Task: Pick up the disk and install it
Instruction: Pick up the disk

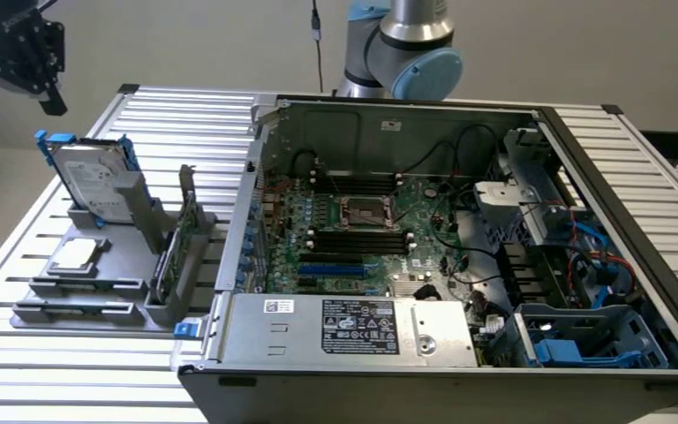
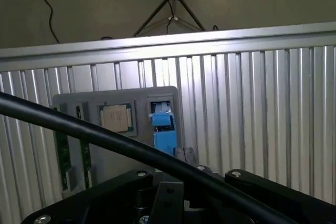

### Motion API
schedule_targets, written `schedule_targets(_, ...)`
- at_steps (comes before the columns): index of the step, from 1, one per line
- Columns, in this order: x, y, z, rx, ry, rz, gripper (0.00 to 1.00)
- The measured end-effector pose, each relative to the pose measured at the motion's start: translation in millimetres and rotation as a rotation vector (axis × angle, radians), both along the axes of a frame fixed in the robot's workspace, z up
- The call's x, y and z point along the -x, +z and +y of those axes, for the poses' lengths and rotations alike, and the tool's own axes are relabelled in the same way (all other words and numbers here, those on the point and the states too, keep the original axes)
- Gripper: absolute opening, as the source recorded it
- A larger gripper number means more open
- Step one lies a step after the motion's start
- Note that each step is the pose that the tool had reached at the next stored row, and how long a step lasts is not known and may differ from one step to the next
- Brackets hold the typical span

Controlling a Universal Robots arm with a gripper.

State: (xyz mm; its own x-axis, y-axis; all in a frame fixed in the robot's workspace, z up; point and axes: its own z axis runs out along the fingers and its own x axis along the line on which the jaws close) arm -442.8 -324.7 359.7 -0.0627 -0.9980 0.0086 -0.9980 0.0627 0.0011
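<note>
Tool (image 1: 50, 102) is hanging clenched and empty over the worktop's (image 1: 186, 115) far corner at the exterior view's left. Below it and apart, the disk (image 1: 89, 181) is standing upright in a grey rack (image 1: 80, 311) along that left edge, beside the open case (image 1: 398, 132).

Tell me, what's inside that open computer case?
A green motherboard, a silver power supply and a blue drive bay. Whatever lies under the power supply is covered.
</note>
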Motion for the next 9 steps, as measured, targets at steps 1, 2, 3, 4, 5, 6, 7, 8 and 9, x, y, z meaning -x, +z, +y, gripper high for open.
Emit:
schedule_targets(1,0.0,-0.1,0.0,0.0001,0.018,0.0,0.11)
schedule_targets(2,0.0,-0.1,0.0,0.0003,0.036,0.0001,0.11)
schedule_targets(3,0.0,-0.1,0.0,0.0006,0.054,0.0002,0.11)
schedule_targets(4,0.0,-0.2,0.0,0.0009,0.072,0.0003,0.11)
schedule_targets(5,0.0,-0.2,0.0,0.0015,0.091,0.0004,0.11)
schedule_targets(6,0.0,-0.3,0.0,0.0021,0.108,0.0005,0.11)
schedule_targets(7,0.3,-0.3,0.0,0.0032,0.124,0.0006,0.11)
schedule_targets(8,1.4,-0.4,0.1,0.0036,0.132,0.0006,0.12)
schedule_targets(9,2.3,-0.3,0.1,0.0036,0.134,0.0007,0.12)
